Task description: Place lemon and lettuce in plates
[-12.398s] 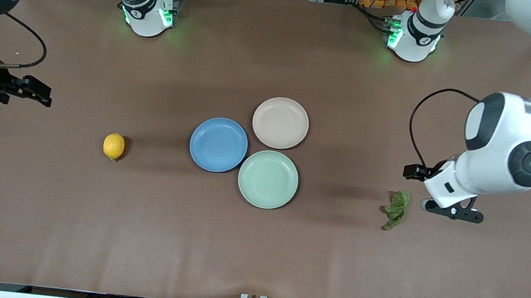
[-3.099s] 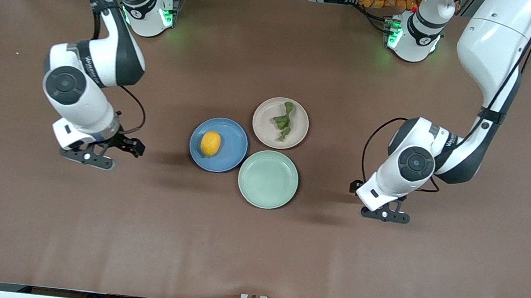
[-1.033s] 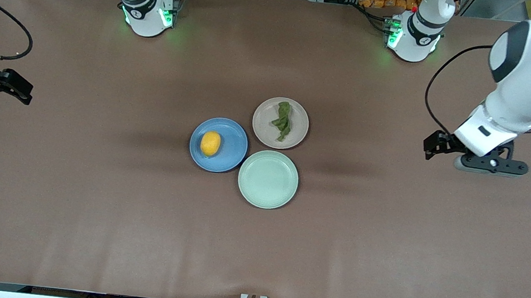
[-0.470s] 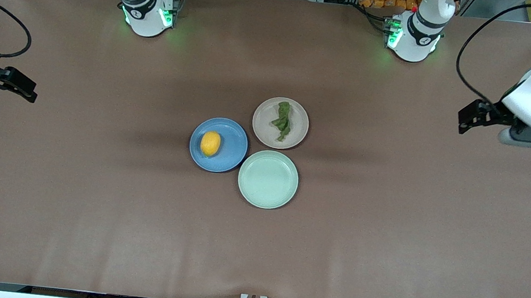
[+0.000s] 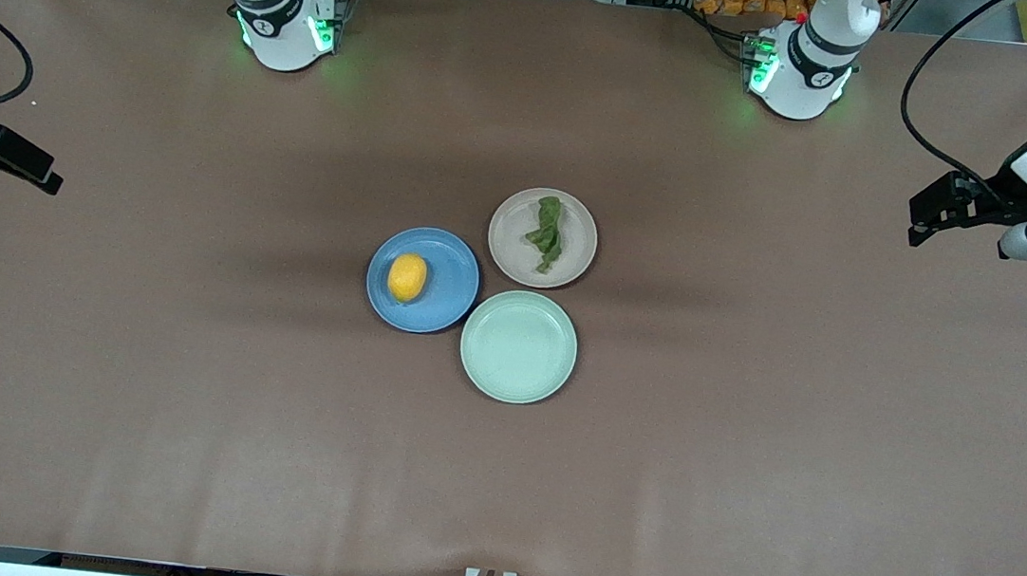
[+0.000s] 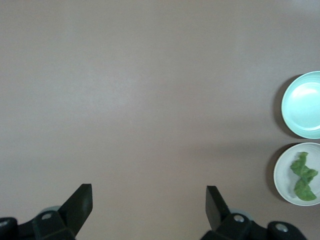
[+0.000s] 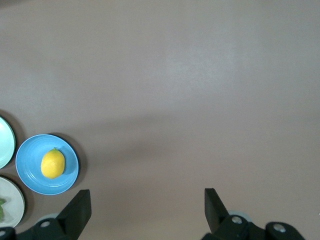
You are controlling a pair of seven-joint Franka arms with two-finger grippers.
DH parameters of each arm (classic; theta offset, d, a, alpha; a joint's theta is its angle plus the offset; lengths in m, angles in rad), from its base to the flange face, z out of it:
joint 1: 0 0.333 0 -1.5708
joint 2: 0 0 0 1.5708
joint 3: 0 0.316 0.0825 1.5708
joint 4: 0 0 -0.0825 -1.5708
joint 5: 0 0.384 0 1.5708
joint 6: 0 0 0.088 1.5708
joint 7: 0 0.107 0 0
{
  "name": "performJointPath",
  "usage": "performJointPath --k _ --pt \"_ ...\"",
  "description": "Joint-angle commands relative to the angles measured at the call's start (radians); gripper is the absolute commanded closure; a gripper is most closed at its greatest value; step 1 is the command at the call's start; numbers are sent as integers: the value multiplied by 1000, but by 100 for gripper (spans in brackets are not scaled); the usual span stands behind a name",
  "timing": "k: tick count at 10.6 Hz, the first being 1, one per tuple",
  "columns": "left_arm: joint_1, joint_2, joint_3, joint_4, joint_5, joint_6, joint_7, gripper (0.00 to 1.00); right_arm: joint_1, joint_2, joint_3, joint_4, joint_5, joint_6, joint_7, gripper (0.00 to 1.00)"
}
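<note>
- Left gripper (image 6: 145,205): mine, up in the air over bare table at the left arm's end, well apart from the plates; fingers spread wide, nothing between them.
- Right gripper (image 7: 145,207): mine, over bare table at the right arm's end, likewise well apart from the plates; fingers spread wide, empty.
- Lemon (image 5: 407,277): lying inside the blue plate (image 5: 445,305), slightly off its middle toward the right arm's end.
- Lettuce (image 5: 545,232): lying inside the beige-pink plate (image 5: 510,248), wholly within the rim.
- Mint-green plate (image 5: 518,347): empty, nearest the front camera of the three, its rim touching or just beside the other two.
- Status, my judgement: both items are placed; nothing is left for me to carry.
- Risk one: the lemon is round and smooth; any knock to the blue plate could roll it over the low rim.
- Risk two: the three plates sit so close that nudging one shifts its neighbours.
- Risk three: the lettuce is thin and light; a low, fast sweep of either arm could drag or waft it out.
- Cause in each case: my arms coming back across the middle without need.
</note>
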Motion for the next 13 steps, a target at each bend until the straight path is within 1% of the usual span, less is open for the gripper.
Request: performJointPath --k 1,3,6,10,13 --pt "-10 64 18 123 -40 -115 22 0 -5 -8 6 7 19 -29 -4 0" --pt "-5 64 18 125 -30 -116 25 0 -2 -8 13 7 6 -29 -9 0" --pt "-8 67 18 128 -14 -115 25 0 0 -9 42 7 -15 -46 -3 0" --pt "-8 61 17 128 -3 -116 29 0 -2 -9 46 7 -17 -57 -6 0" --pt "-8 60 14 128 -1 -116 28 0 -2 -23 47 4 -37 -57 -10 0"
